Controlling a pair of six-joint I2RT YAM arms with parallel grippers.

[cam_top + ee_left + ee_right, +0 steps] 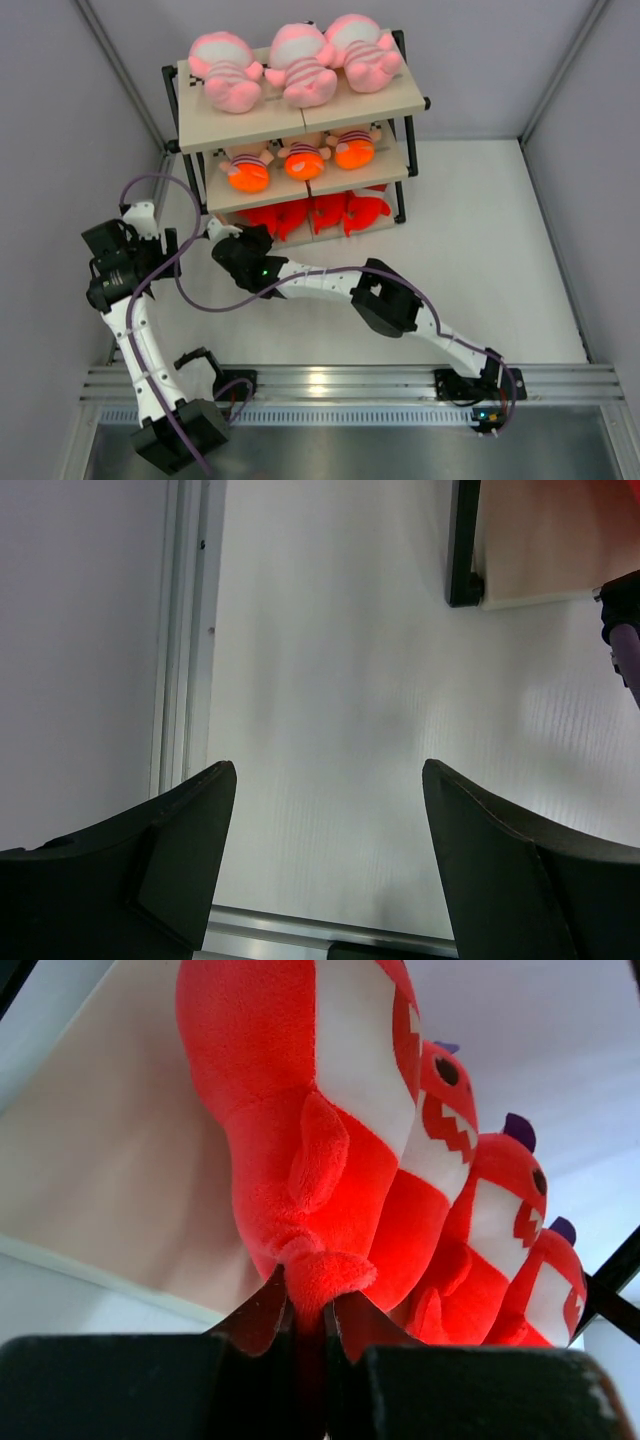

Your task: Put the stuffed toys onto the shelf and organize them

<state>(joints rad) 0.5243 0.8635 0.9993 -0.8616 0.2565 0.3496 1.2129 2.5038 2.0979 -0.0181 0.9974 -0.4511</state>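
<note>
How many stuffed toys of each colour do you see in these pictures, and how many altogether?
Pink striped dolls: 3
Orange dolls: 3
Red sharks: 4
Total: 10

A white table [500, 260] fills the middle; a ribbed aluminium rail [350, 382] runs across at 6 o'clock, with a dull grey metal sheet [350, 450] just beneath it; pale grey walls [50, 110] stand at 9, 12 and 3 o'clock.
</note>
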